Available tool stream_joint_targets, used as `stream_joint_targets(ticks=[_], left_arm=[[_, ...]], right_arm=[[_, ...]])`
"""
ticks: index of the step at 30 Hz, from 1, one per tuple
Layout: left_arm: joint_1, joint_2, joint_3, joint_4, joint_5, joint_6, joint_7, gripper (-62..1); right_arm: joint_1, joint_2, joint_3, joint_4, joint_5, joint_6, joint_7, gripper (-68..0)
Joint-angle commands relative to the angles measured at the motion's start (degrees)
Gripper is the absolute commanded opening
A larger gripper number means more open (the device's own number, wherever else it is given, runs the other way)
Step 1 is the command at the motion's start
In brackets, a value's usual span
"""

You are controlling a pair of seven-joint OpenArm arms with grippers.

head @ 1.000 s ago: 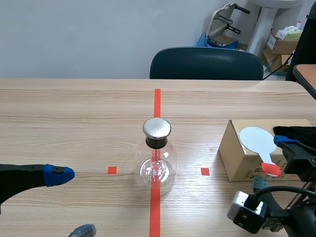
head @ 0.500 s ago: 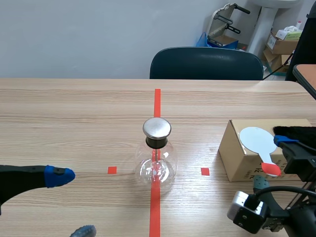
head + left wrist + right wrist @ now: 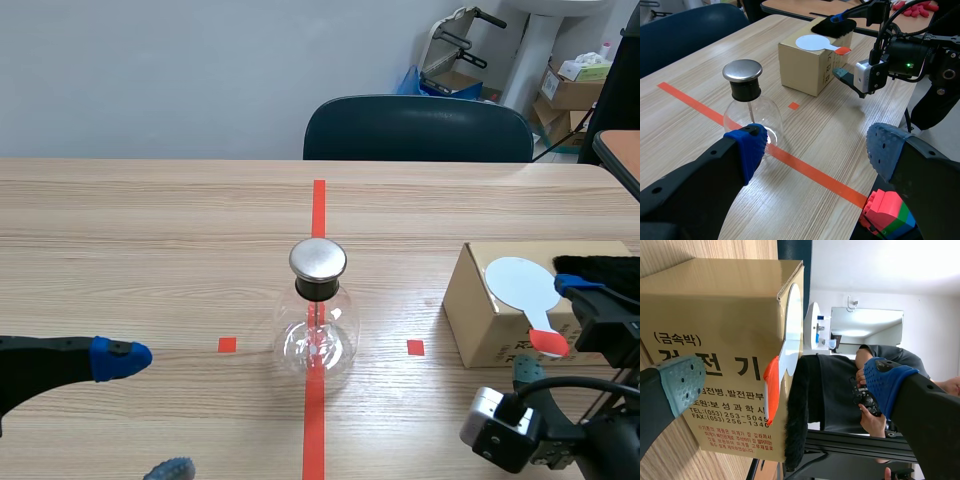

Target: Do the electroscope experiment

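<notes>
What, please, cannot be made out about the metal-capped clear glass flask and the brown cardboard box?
Contents of the clear glass flask: too small in the scene view; in the left wrist view a blue pad of the left gripper covers its base.
Black furry cloth on the brown cardboard box: cut off by the scene view's right edge.
</notes>
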State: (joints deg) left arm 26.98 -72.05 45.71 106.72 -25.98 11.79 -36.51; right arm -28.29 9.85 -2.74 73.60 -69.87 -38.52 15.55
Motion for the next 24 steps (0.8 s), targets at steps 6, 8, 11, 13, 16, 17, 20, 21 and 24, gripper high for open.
stream_joint_targets(ticks=[6, 8, 11, 13, 16, 17, 20, 21, 24], left_arm=[[0.0, 0.3, 0.0, 1.2, 0.0, -0.4, -1.0, -17.0], [0.0, 0.3, 0.0, 1.2, 0.0, -0.4, -1.0, -17.0], [0.0, 0.3, 0.0, 1.2, 0.0, -0.5, -1.0, -17.0], [0.0, 0.3, 0.0, 1.2, 0.0, -0.5, -1.0, -17.0], [0.0, 0.3, 0.0, 1.2, 0.0, -0.5, -1.0, -17.0], [0.0, 0.3, 0.0, 1.2, 0.0, -0.5, -1.0, -17.0], [0.0, 0.3, 0.0, 1.2, 0.0, -0.5, -1.0, -17.0], [0.0, 0.3, 0.0, 1.2, 0.0, -0.5, -1.0, -17.0], [0.0, 0.3, 0.0, 1.2, 0.0, -0.5, -1.0, -17.0]], right_arm=[[0.7, 0.3, 0.1, 0.8, 0.4, -0.4, -0.2, 0.4], [0.7, 0.3, 0.1, 0.8, 0.4, -0.4, -0.2, 0.4], [0.7, 0.3, 0.1, 0.8, 0.4, -0.4, -0.4, 0.4], [0.7, 0.3, 0.1, 0.8, 0.4, -0.4, -0.7, 0.4], [0.7, 0.3, 0.1, 0.8, 0.4, -0.4, -0.7, 0.4], [0.7, 0.3, 0.1, 0.8, 0.4, -0.4, -0.7, 0.4], [0.7, 0.3, 0.1, 0.8, 0.4, -0.4, -0.7, 0.4], [0.7, 0.3, 0.1, 0.8, 0.4, -0.4, -0.7, 0.4], [0.7, 0.3, 0.1, 0.8, 0.4, -0.4, -0.7, 0.4]])
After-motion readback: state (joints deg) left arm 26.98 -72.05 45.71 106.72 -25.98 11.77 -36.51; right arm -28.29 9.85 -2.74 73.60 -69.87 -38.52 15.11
